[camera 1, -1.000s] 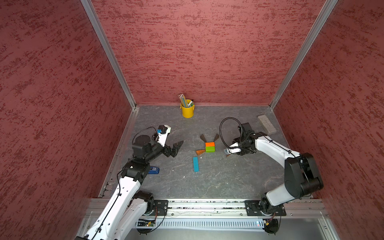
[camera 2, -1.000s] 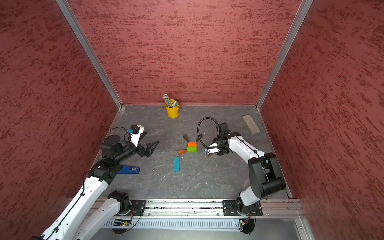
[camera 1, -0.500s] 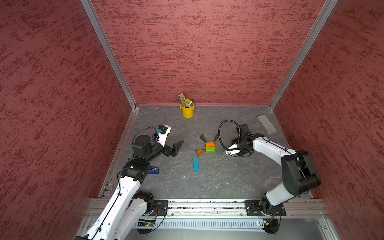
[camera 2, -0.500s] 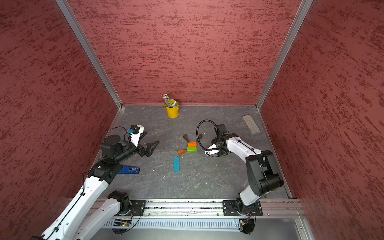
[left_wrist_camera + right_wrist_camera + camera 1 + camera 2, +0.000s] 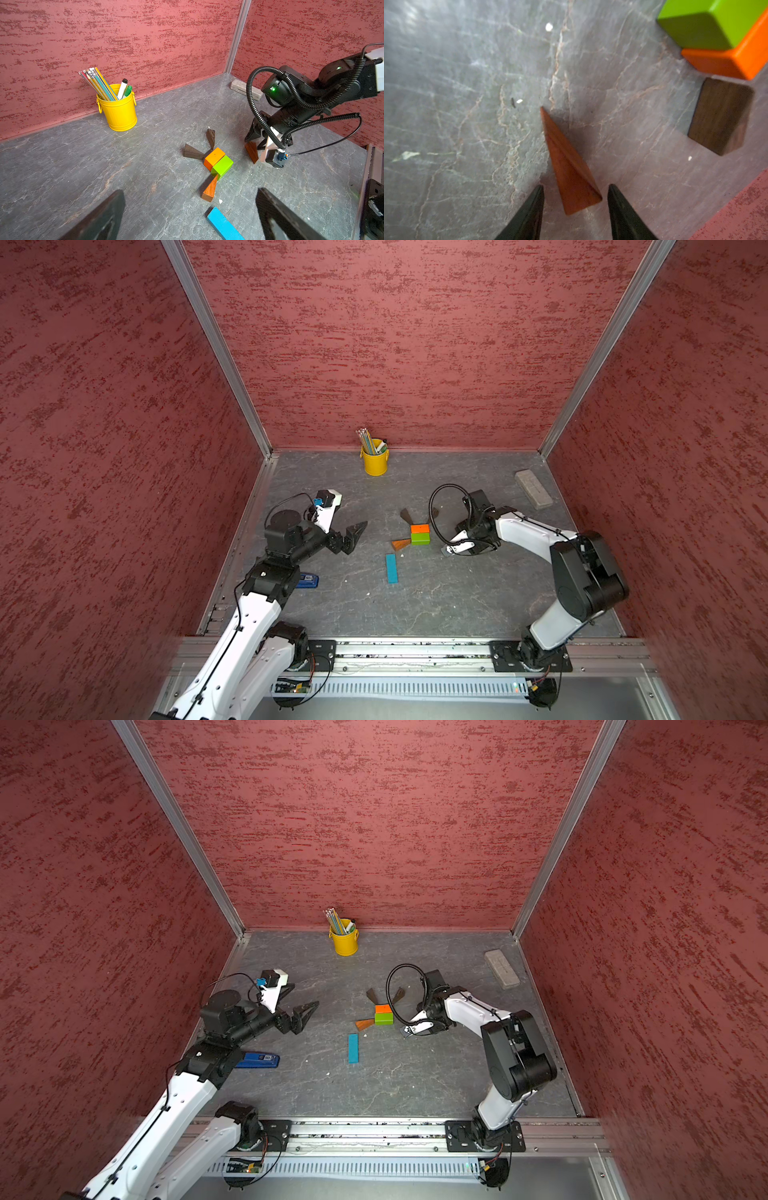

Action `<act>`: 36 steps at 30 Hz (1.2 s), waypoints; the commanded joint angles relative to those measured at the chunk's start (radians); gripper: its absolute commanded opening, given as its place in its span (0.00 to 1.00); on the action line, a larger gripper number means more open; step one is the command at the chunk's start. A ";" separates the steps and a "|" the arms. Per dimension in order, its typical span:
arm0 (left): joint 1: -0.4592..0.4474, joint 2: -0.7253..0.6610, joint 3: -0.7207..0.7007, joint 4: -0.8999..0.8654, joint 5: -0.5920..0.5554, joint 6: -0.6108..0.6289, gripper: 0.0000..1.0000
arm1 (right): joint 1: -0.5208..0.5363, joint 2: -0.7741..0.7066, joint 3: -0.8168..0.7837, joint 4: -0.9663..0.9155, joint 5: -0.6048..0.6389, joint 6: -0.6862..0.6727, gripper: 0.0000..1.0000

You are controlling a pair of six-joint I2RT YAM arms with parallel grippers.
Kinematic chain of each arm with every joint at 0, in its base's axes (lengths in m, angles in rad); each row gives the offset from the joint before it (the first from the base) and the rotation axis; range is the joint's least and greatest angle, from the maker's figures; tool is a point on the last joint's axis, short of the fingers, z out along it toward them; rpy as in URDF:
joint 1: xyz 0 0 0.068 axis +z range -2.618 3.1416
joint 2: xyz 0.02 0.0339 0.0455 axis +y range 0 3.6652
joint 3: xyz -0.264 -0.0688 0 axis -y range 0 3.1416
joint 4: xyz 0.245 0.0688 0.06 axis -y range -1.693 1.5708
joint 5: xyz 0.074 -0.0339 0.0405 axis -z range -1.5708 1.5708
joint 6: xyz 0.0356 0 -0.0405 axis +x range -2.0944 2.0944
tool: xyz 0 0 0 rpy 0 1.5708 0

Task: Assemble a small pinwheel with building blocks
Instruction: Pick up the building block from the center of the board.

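Between parted jaws of right gripper: reddish wedge, flat on grey marbled table, no contact visible. Long axis runs straight out from pincer, thin tip leading. Green-orange centre near, off to side. Smooth wood, sharp edges. Left gripper spread wide, empty, well apart.

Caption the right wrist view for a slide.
Open right gripper straddles a reddish-brown wedge on the grey tabletop; green block, orange block and dark-brown wedge lie nearby.
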 commanded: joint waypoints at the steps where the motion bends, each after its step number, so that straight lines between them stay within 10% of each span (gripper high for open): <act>1: 0.008 -0.007 0.007 0.005 0.011 -0.003 1.00 | 0.004 0.006 0.026 -0.034 -0.001 -0.004 0.51; 36: 0.008 -0.011 0.004 0.010 0.022 0.001 1.00 | 0.025 0.017 0.023 -0.111 0.001 0.081 0.32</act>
